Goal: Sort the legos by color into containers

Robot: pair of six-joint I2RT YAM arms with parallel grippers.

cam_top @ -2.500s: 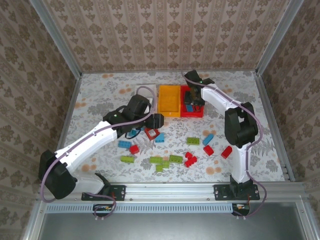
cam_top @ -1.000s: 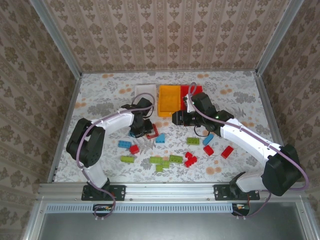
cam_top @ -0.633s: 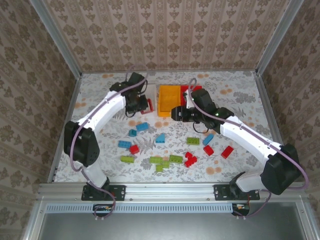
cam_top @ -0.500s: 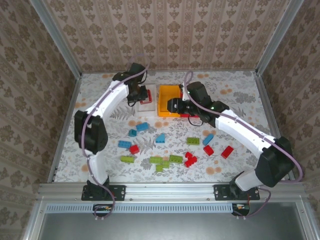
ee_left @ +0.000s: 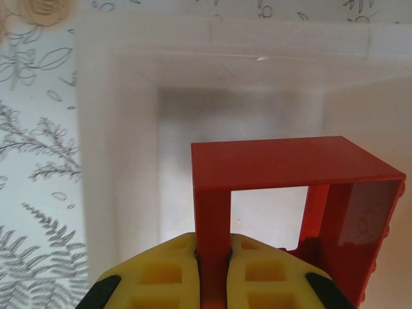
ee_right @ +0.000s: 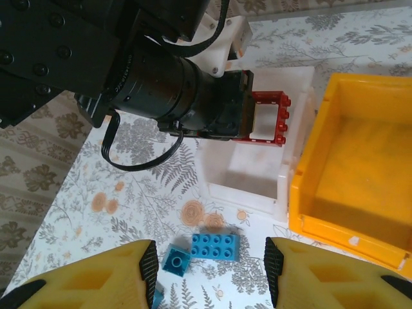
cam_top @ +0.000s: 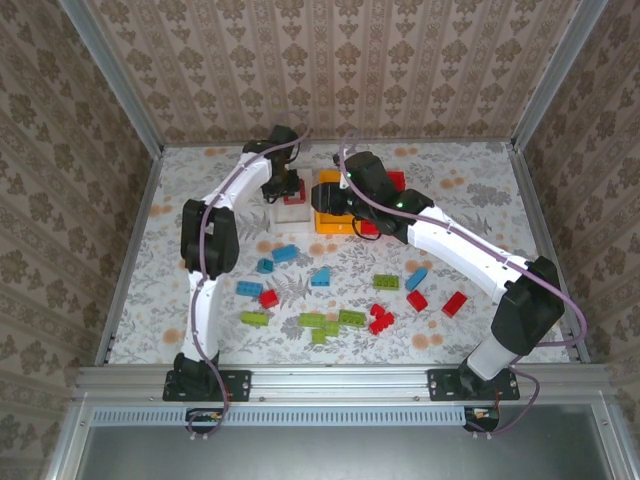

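Left wrist: red frame (ee_left: 283, 162) held above the white bin (ee_left: 129, 116).
Left fingers (ee_left: 164, 273) clamp its near wall, the frame hanging straight over the bin's floor; right fingers (ee_right: 96, 277) spread apart, empty, nearby.

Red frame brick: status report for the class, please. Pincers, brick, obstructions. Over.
Left pincer shut on red frame, over white bin. Right pincer open, empty, near yellow bin. Drop looks unobstructed.

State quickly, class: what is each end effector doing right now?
Left end effector: closed on the red frame.
Right end effector: open, holding nothing.
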